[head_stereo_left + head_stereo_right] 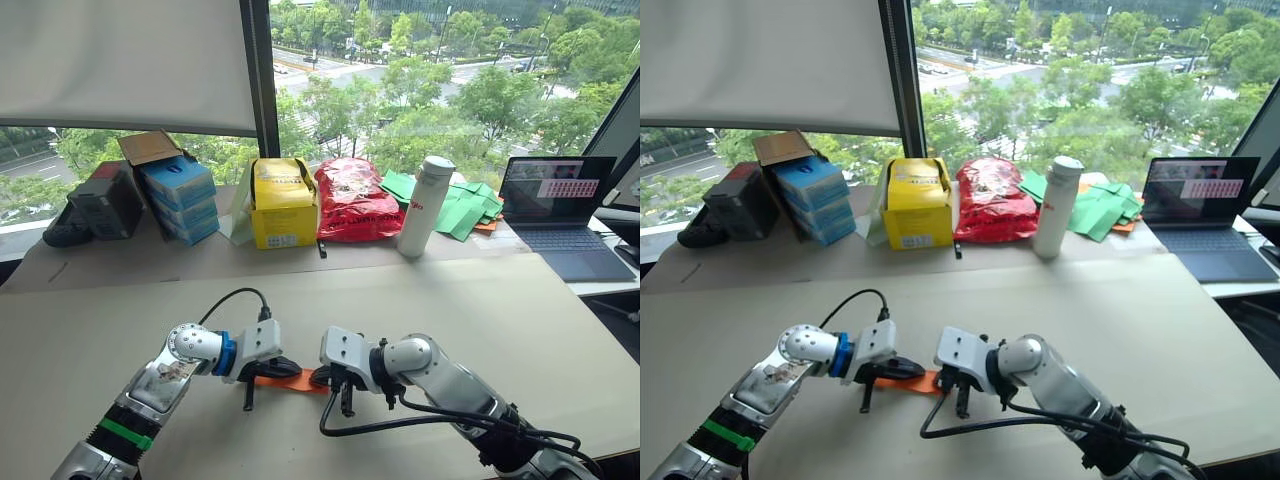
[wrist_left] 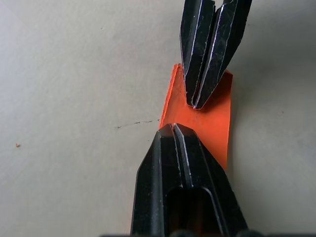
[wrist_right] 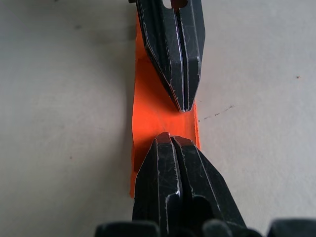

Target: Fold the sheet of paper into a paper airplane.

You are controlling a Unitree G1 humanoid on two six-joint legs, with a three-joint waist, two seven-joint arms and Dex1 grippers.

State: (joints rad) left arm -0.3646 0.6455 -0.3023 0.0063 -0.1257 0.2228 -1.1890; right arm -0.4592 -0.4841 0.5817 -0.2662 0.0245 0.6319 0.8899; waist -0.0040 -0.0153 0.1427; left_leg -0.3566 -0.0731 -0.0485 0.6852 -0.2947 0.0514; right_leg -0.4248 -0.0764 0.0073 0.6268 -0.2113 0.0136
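On a pale table [image 1: 520, 330] by a window, two robot arms meet tip to tip over a narrow folded strip of bright orange paper, the sheet of paper [image 2: 210, 123], which lies flat at the near middle of the table between them.

From the left, the left claw [image 1: 292, 371] reaches in over the strip's left end; its two black fingers [image 2: 182, 163] are pressed together with no gap showing, their shared tip resting on the orange surface (the left wrist view cannot settle whether any paper is caught between them).

Facing it, the right claw [image 1: 325, 378] comes in from the right with its fingers [image 3: 175, 168] likewise drawn together, the tip set down on the strip just beside the left claw's tip. In both wrist views the two closed tips point at each other with a short stretch of orange between them, and the paper's long edges show on either side of the fingers.

Along the back of the table, left to right, stand a dark box [image 1: 100, 200], a stack of blue boxes [image 1: 182, 198] under an open cardboard flap, a yellow box [image 1: 284, 205], a crinkly red bag [image 1: 355, 200], a white bottle [image 1: 424, 205], a pile of green paper pieces [image 1: 470, 208] and an open laptop [image 1: 560, 210], all well apart from the claws.
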